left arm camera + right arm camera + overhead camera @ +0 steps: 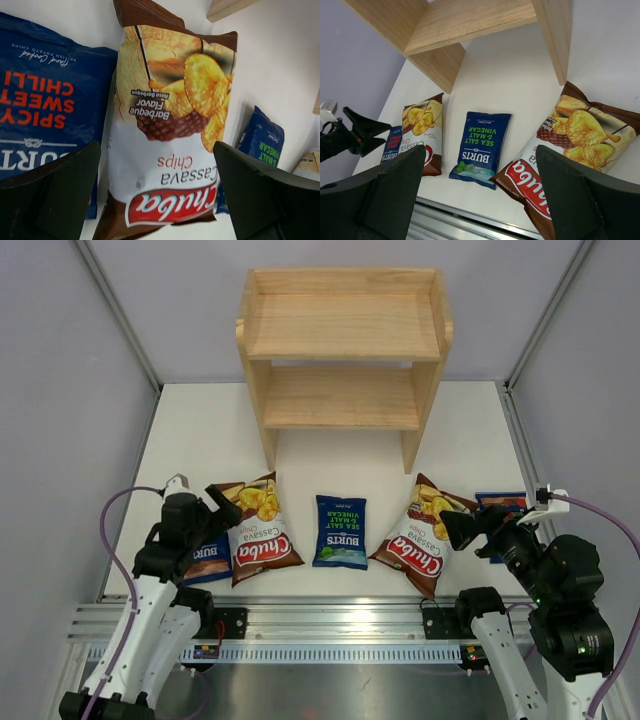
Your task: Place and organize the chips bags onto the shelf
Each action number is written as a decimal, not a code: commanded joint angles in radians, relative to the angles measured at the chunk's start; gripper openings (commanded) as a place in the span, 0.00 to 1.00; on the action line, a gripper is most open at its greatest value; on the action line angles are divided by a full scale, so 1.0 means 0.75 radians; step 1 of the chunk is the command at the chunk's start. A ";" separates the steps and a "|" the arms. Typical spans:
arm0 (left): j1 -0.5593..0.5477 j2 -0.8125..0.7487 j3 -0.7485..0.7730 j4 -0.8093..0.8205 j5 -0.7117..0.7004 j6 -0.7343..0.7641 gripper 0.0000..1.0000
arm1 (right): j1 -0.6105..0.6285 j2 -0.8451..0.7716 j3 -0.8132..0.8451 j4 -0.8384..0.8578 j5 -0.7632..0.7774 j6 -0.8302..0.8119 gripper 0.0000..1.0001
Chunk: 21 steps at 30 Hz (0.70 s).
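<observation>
Our left gripper (157,170) hangs spread wide over the left Chuba bag (165,150), the right gripper (462,528) just as wide by the right Chuba bag (420,540) — nothing held, all five chips bags (340,530) flat on the table (450,430) before the shelf (345,340). We reckon they're light, puffy, slick — pinch a crimped end seam, gently.

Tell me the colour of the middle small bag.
The middle bag is dark blue with green lettering; clearest in the right wrist view.
</observation>
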<state>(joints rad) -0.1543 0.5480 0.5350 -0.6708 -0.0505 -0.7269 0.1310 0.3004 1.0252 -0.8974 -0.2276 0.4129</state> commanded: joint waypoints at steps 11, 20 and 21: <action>0.013 0.468 -0.141 0.716 0.088 0.051 0.99 | 0.007 0.023 -0.054 0.102 -0.151 0.014 0.99; -0.015 0.427 -0.323 0.939 0.192 -0.080 0.96 | 0.009 0.021 -0.091 0.119 -0.173 0.030 1.00; -0.023 0.405 -0.349 0.952 0.192 -0.088 0.96 | 0.007 0.023 -0.097 0.131 -0.177 0.036 0.99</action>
<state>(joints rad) -0.1574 0.9009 0.3107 -0.0547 0.0608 -0.7620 0.1310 0.3077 0.9653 -0.8528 -0.3260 0.4252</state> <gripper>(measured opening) 0.964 0.993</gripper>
